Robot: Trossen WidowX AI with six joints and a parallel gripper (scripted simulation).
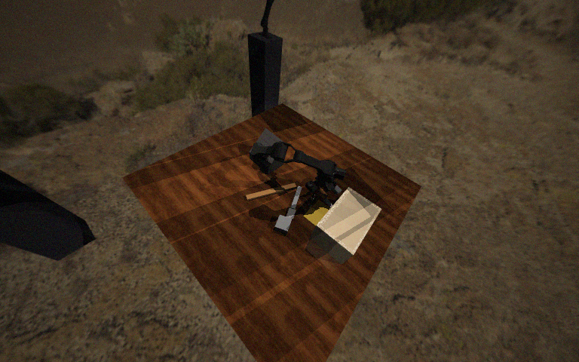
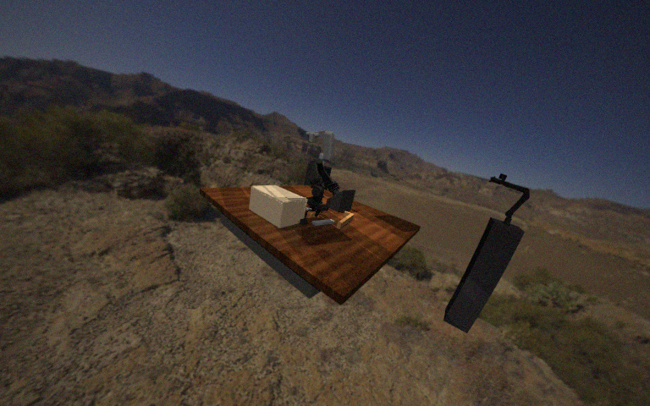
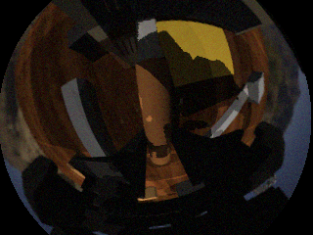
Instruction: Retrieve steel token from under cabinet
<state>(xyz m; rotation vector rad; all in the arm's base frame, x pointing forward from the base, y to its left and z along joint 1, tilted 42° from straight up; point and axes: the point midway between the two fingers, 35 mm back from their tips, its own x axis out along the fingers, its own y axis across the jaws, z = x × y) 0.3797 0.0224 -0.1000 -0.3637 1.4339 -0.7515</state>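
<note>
In front of cabinet (image 1: 348,219), claw (image 1: 317,193) was clamped on thin rod, tip low over yellow patch (image 1: 315,216). Token hidden, presumably under cabinet; flat, stiff, slippery: drag, don't pinch.

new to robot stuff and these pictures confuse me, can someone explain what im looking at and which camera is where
The machine is a single black robot arm bolted to a wooden table, ending in a two-fingered gripper.

The first picture looks down from above. The second looks from off to the side, far back. The round, warped third picture comes from a camera on the arm's wrist, looking past the fingers.

On the table stands a cream box, the cabinet. In front of it is a yellow marked area. Beside that lie a wooden stick and a grey long-handled tool, both untouched.

The gripper is shut on something: it looks like a slim wooden tool reaching over the yellow area toward the cabinet, though it is too dim to name. The steel token does not show.
</note>
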